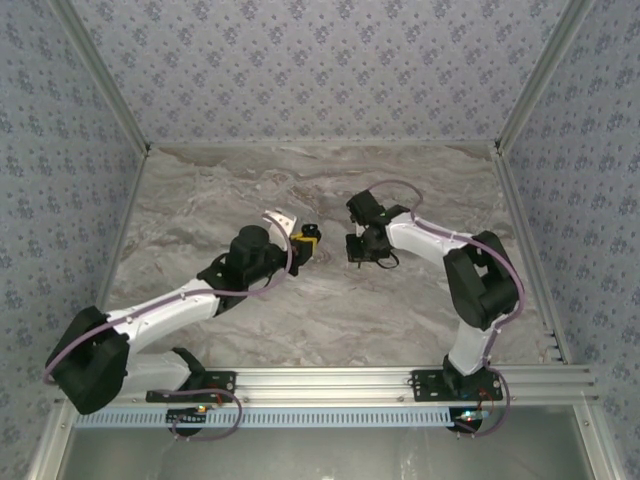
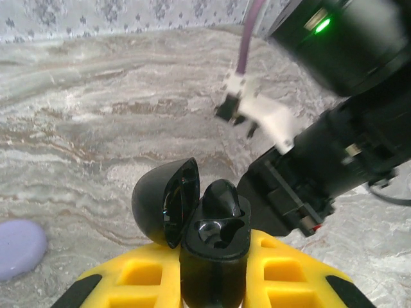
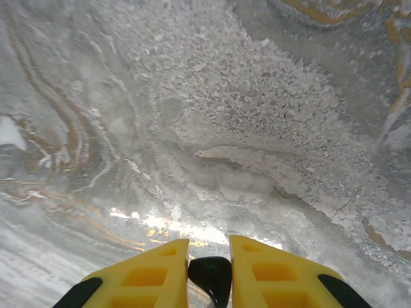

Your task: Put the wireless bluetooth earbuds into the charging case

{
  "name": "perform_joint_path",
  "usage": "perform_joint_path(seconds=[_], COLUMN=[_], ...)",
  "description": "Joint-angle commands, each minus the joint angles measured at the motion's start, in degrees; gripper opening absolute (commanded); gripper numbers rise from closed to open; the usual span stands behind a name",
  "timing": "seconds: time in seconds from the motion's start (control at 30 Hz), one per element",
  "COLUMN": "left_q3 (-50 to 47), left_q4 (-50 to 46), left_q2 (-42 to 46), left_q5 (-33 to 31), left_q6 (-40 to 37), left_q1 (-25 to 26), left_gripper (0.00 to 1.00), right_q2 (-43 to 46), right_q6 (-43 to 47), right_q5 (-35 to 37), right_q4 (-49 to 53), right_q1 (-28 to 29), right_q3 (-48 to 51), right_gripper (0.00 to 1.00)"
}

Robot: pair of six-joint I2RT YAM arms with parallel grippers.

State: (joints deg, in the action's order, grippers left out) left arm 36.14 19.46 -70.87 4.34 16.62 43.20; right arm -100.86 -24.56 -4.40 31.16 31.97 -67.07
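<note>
My left gripper [image 2: 215,251] [image 1: 306,241] is shut on the black charging case [image 2: 213,269], held upright between its yellow fingers. The case's lid [image 2: 157,204] hangs open to the left. One black earbud [image 2: 222,197] sits in the far socket, its top sticking up; the near socket [image 2: 217,232] is empty. My right gripper [image 3: 209,247] [image 1: 357,252] is shut on the other black earbud [image 3: 210,274], held above the marble table. In the top view the two grippers face each other a short gap apart at mid-table.
The right arm's black wrist [image 2: 334,160] looms close to the right of the case in the left wrist view. A bend of the left arm's own lilac hose shows at the left. Patterned walls enclose the table.
</note>
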Motion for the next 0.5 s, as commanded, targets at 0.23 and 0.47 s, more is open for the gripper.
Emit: perform_joint_path(seconds=[0.23, 0.47], left_q3=[2.67, 2.32], left_q4=[2.83, 7.69], left_q2=[-6.04, -9.60], left_q5=[1.10, 4.02], left_q6=[3.07, 1.64], left_q1=[0.24, 0.17], left_gripper=[0.16, 0.16], right_q2=[9.64, 13.93], right_q6=[0.78, 2.01], right_q5=[-3.63, -6.01], right_q4=[-4.98, -5.89], right_q1=[-2.43, -2.79], right_q3=[4.01, 3.64], right_gripper=[0.20, 0.21])
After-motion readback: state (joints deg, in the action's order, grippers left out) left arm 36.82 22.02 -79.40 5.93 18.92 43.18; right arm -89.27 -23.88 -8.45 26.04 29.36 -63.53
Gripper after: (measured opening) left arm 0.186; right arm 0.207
